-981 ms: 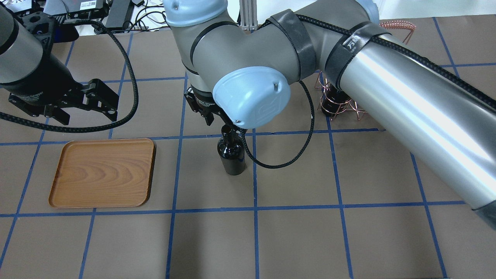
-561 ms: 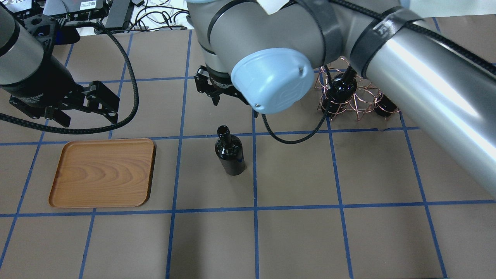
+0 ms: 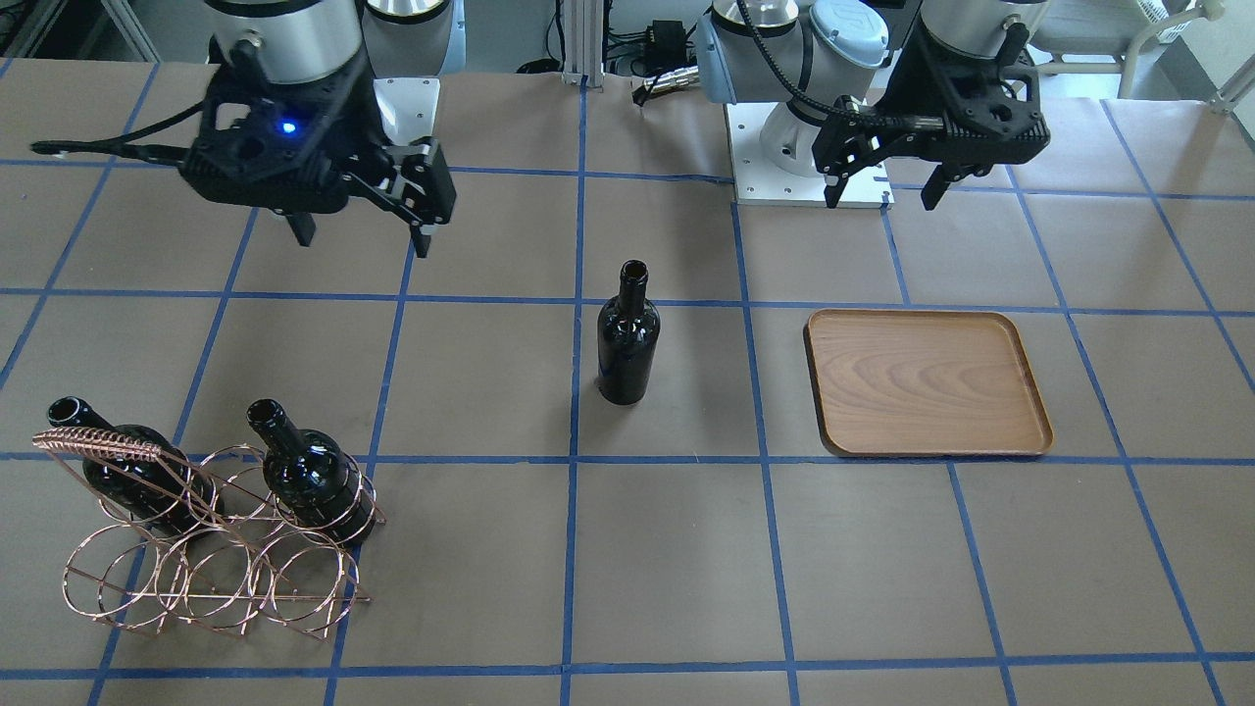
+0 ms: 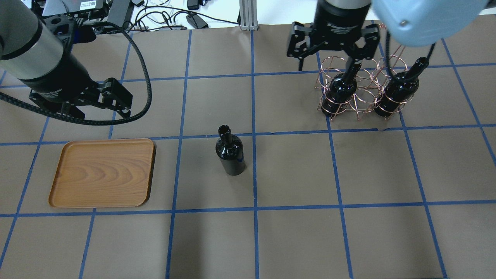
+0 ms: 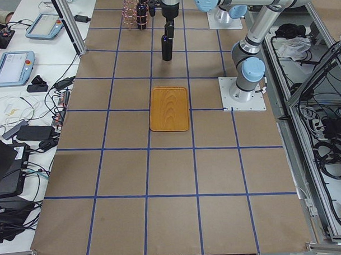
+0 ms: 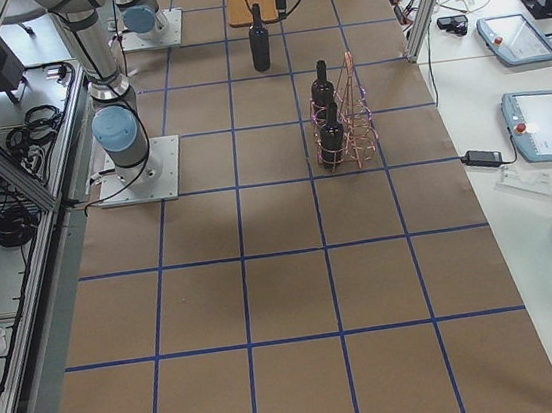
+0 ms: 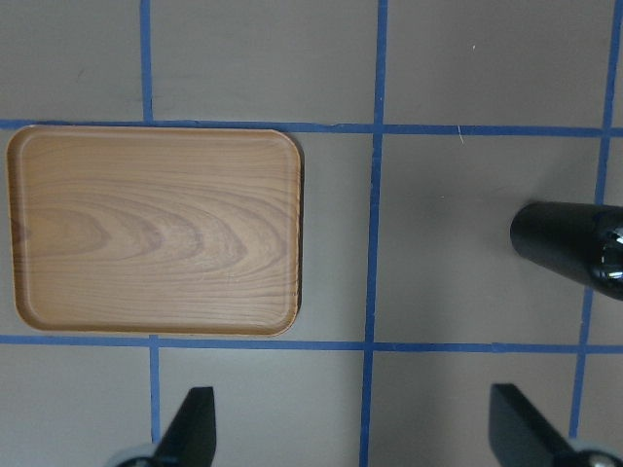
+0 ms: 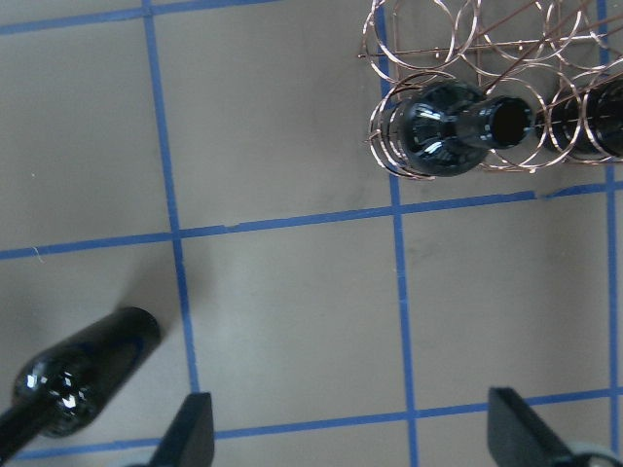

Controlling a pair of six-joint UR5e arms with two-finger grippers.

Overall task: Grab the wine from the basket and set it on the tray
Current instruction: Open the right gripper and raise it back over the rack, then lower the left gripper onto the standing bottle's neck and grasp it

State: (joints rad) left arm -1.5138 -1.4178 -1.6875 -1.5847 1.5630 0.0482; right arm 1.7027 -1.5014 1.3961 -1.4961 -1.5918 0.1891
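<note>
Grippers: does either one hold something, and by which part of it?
Nothing is held. The left gripper and the right gripper are both open and empty; the bottle stands upright, apart from both.

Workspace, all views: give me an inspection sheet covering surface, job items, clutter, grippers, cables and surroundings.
Surface: brown table, blue tape grid.
Job's things: one wine bottle upright on the table, between the copper wire basket and the wooden tray; two more bottles in the basket; tray bare.
Clutter: nothing seen.
Grippers: left gripper open, near the tray; right gripper open, near the basket; both hold nothing.
Cables: black braided cable loops beside the left gripper.
Surroundings: teach pendants on a side table; loose wires past the far edge.
</note>
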